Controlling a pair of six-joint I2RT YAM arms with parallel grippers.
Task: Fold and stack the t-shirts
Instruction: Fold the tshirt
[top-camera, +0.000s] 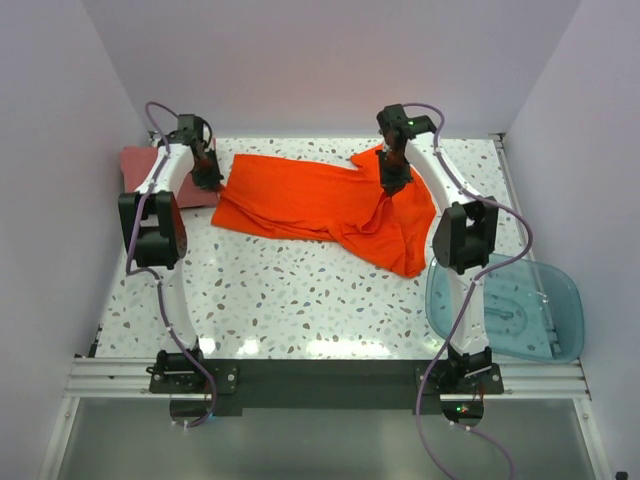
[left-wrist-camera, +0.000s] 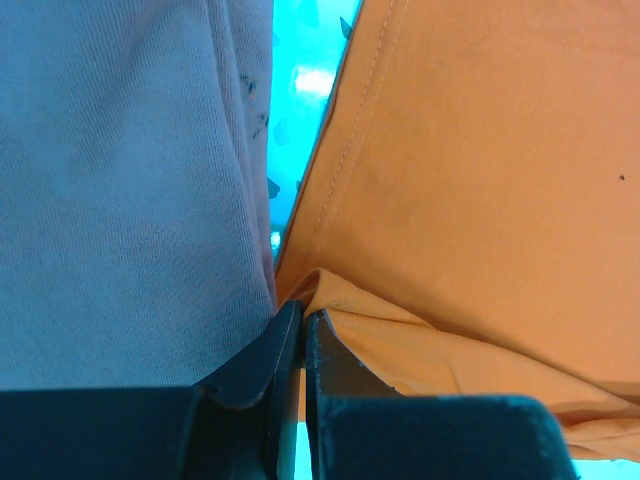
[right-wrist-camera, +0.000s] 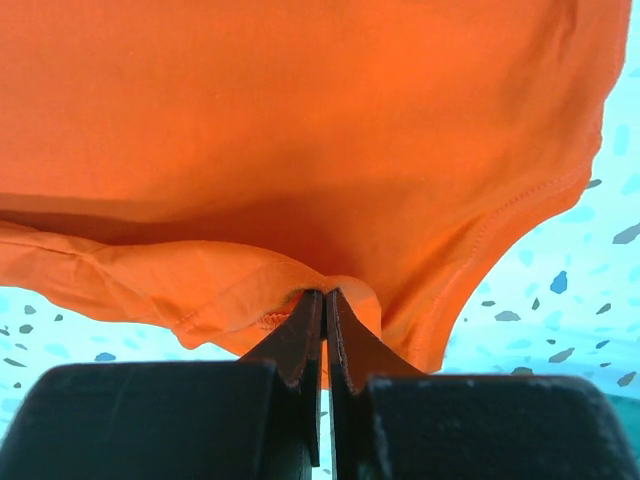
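The orange shirt (top-camera: 310, 200) is a plain bright orange-red, with matching stitching along its hems. The pink shirt (top-camera: 150, 163) is a duller, dusty pink-red, also plain. The table (top-camera: 300, 300) is white, flecked with grey and dark specks. The tub (top-camera: 560, 292) is translucent blue. The arms (top-camera: 172, 168) are white with black joints, their cables (top-camera: 152, 112) purple. The left gripper (left-wrist-camera: 303, 318) and right gripper (right-wrist-camera: 323, 298) are black. The walls (top-camera: 330, 60) are pale lilac.

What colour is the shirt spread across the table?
The shirt is bright orange-red, clearest in top view.
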